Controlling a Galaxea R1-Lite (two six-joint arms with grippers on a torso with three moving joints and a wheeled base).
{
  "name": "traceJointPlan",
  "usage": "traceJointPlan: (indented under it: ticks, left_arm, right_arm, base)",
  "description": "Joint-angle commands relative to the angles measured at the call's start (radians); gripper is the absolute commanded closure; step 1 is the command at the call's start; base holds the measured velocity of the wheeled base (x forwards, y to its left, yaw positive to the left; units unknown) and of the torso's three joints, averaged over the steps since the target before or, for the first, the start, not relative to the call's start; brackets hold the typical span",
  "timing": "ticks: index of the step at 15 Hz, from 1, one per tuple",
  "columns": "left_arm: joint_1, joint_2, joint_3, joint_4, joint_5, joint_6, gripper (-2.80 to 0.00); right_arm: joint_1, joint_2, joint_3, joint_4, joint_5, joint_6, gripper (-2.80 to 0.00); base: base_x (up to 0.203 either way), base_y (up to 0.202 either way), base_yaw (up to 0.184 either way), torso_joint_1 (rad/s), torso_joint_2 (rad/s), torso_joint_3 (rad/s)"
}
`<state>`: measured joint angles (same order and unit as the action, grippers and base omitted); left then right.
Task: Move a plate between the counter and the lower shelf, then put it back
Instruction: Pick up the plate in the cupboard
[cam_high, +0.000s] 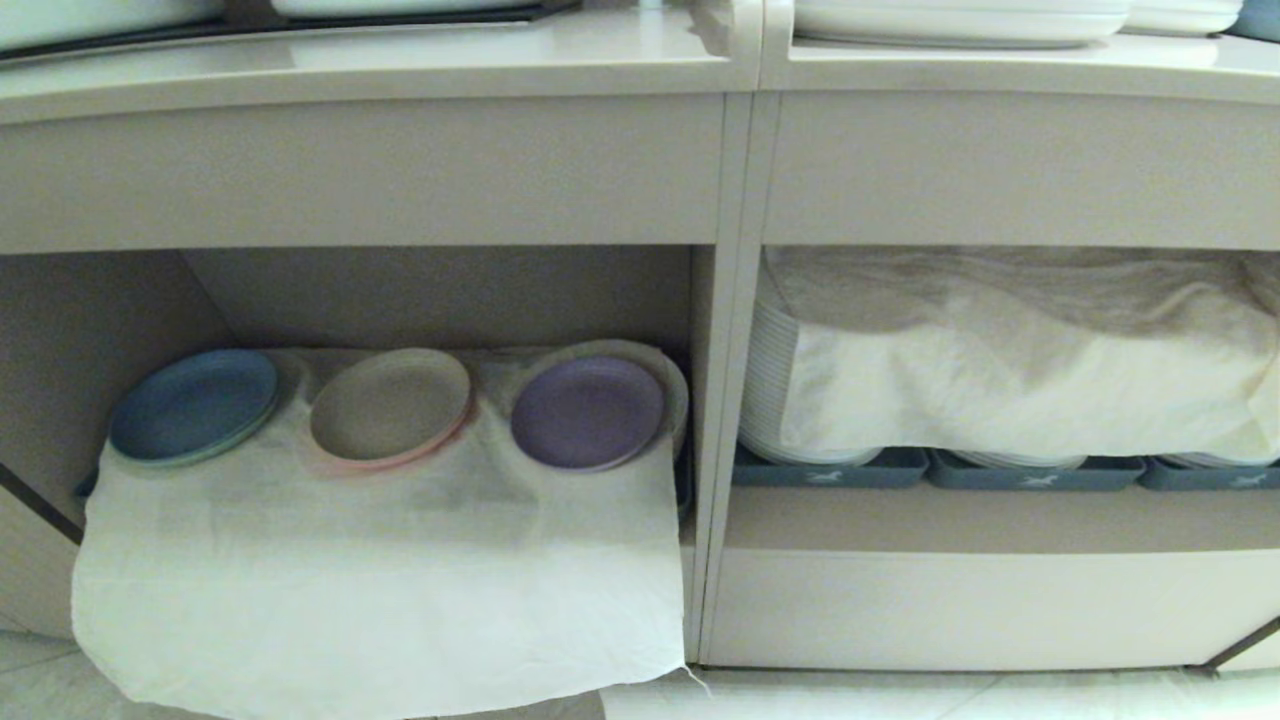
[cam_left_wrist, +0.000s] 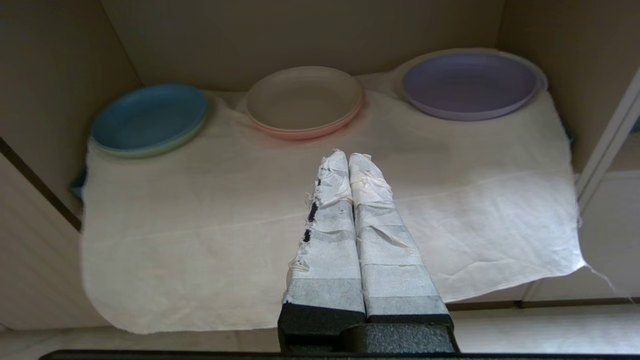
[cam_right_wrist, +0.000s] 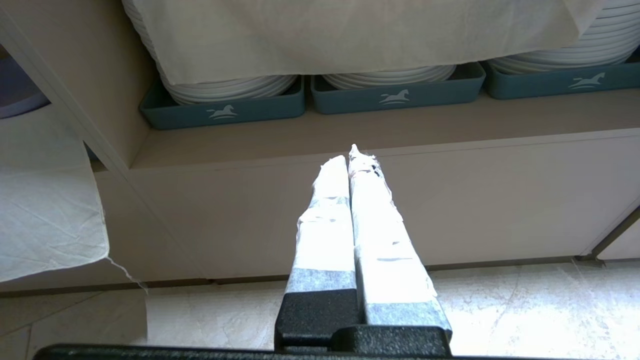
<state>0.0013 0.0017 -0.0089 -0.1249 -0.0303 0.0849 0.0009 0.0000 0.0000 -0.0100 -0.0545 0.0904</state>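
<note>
Plate (cam_high: 587, 412) unmarked; horse-logo trays (cam_right_wrist: 395, 95) nearby.

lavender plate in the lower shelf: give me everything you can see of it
The plate is small, round and lavender, with a matte, plastic-looking surface, a shallow flat well and a low raised rim. It lies flat and empty on top of a paler plate whose rim shows around its far and right edge. It is the rightmost of three small stacks in the lower shelf, on the white cloth, close to the niche's right wall. Nothing else touches it. No chips or marks are visible.
</note>
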Motion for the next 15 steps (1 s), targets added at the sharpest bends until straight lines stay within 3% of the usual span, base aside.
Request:
traceJointPlan:
  ticks: [1, 5, 8, 11, 15]
  left_arm:
    - [0.0, -0.002, 0.0, 0.002, -0.005, -0.023, 0.0]
    - [0.0, -0.002, 0.0, 0.001, -0.004, -0.033, 0.0]
    - [0.0, -0.002, 0.0, 0.002, 0.001, -0.09, 0.0]
    - [0.0, -0.002, -0.004, 0.02, -0.007, -0.108, 0.0]
    - [0.0, -0.002, -0.013, 0.044, 0.024, -0.071, 0.0]
  right_arm:
    - [0.001, 0.0, 0.0, -0.001, -0.001, 0.0, 0.0]
    - [0.001, 0.0, 0.0, -0.001, -0.001, 0.0, 0.0]
    - [0.0, 0.0, 0.0, -0.001, -0.001, 0.0, 0.0]
    - [0.001, 0.0, 0.0, -0.001, -0.001, 0.0, 0.0]
    - [-0.001, 0.0, 0.0, -0.001, -0.001, 0.0, 0.0]
  base:
    - [0.0, 0.0, 0.0, 0.0, 0.0, 0.0]
    - [0.0, 0.0, 0.0, 0.0, 0.0, 0.0]
    - [0.0, 0.0, 0.0, 0.0, 0.0, 0.0]
    - [0.0, 0.0, 0.0, 0.0, 0.0, 0.0]
    - [0.0, 0.0, 0.0, 0.0, 0.0, 0.0]
